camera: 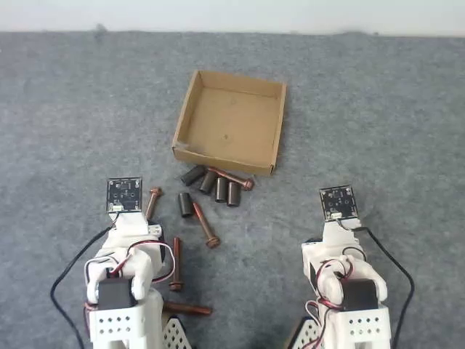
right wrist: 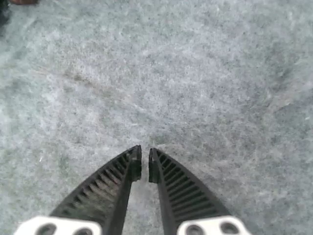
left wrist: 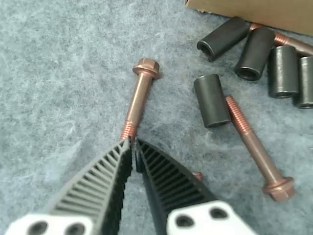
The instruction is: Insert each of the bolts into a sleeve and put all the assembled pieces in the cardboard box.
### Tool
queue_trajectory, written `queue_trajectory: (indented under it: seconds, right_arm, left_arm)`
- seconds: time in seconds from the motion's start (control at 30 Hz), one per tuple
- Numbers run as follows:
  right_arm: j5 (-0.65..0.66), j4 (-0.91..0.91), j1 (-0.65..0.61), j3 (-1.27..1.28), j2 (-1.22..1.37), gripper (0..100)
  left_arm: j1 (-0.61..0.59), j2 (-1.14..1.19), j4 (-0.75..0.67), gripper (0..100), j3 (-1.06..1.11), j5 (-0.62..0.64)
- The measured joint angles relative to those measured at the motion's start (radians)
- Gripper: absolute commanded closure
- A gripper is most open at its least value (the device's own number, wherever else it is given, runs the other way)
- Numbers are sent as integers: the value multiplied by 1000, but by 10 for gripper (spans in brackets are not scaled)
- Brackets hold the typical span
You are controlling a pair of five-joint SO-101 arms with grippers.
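A copper-coloured, hex-flanged, threaded metal bolt (left wrist: 141,93) lies near a short black tubular sleeve (left wrist: 211,100); left gripper (left wrist: 133,145) and right gripper (right wrist: 145,157) are closed, empty.

Both arms sit folded back side by side, the left gripper (left wrist: 132,149) and right gripper (right wrist: 145,161) pinched closed on nothing.

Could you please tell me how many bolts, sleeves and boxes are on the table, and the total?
Bolts: 5
Sleeves: 5
Cardboard box: 1
Total: 11
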Motion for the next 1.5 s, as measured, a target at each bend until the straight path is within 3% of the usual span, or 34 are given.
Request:
queue_trajectory:
  seconds: [0.2,0.4,0.6,0.77,0.97,1.3,1.5]
  right_arm:
    - [0,0,0,0,0,967]
    - [0,0,0,0,0,967]
    - [0,0,0,0,0,967]
    - [0,-25,23,0,0,967]
    - [0,-101,49,0,0,967]
    - [0,-304,-60,0,0,967]
    - [100,-324,-66,0,0,968]
  left_arm:
    - [0,0,-87,988,0,0]
    - [0,0,-281,988,0,0]
    - [0,0,-313,988,0,-2]
    - [-127,0,-244,987,-57,-2]
    - [-328,0,-258,987,-75,-61]
    - [-367,25,-265,987,-80,-63]
    - [-399,345,-407,987,-180,-64]
